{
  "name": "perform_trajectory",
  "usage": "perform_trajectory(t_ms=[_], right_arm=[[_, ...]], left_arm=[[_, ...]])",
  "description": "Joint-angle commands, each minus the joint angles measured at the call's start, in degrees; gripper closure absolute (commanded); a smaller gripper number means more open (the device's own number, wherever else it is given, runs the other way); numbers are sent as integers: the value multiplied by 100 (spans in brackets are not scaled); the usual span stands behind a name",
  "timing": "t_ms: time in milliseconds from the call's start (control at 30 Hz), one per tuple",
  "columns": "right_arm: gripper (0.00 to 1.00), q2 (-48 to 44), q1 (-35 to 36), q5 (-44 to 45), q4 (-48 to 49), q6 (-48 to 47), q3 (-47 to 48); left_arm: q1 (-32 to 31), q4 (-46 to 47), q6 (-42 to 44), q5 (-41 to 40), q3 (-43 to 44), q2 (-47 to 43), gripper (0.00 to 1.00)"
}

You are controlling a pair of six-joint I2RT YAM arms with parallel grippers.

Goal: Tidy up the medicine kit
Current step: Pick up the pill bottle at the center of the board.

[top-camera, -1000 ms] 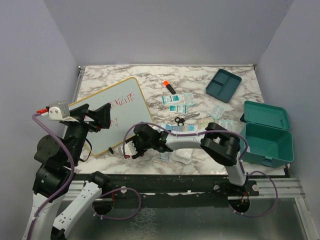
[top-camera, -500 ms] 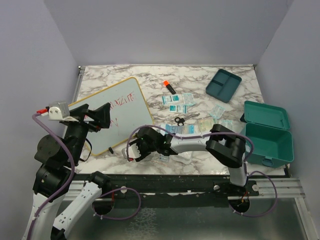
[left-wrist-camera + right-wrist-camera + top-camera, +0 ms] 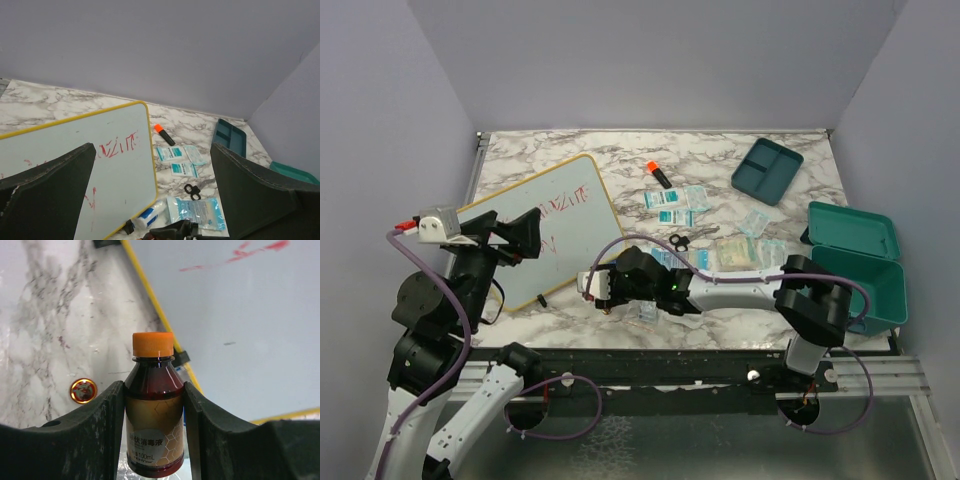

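The teal medicine kit case stands open at the right edge, its lid laid back. Its divided tray insert lies apart at the back right and also shows in the left wrist view. My right gripper reaches far left, near the whiteboard's front corner. In the right wrist view this gripper is shut on a brown medicine bottle with an orange cap, held above the table. My left gripper is raised over the whiteboard, and its jaws are wide open and empty.
A yellow-framed whiteboard with red marks lies at the left. An orange-capped marker, sachets, black scissors and gauze packs are spread mid-table. A bandage roll lies by the board. A small round red tin lies below the bottle.
My right arm's elbow has swung to the right and the arm now lies stretched low across the table; its gripper has shifted slightly right. The left arm has not moved.
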Motion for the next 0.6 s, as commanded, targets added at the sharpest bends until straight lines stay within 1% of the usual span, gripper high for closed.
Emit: perform_trajectory(t_ms=[0, 100, 200, 300, 400, 567], right_arm=[[72, -430, 47, 1176, 128, 1399, 94], [72, -525, -15, 1732, -300, 2152, 282], [73, -659, -133, 2155, -512, 2819, 316], [73, -801, -453, 2358, -910, 3728, 412], [75, -966, -826, 2506, -1376, 4532, 514], [75, -1579, -1209, 3143, -1723, 5289, 446]], left_arm=[[-19, -59, -101, -141, -159, -94, 1], [-19, -59, -99, -124, -246, -63, 1], [-19, -59, -104, -132, -334, -60, 1], [-18, -50, -78, -173, -433, -51, 1], [-14, -50, -56, -209, -576, -49, 1], [-15, 11, -51, -117, -893, -20, 1]])
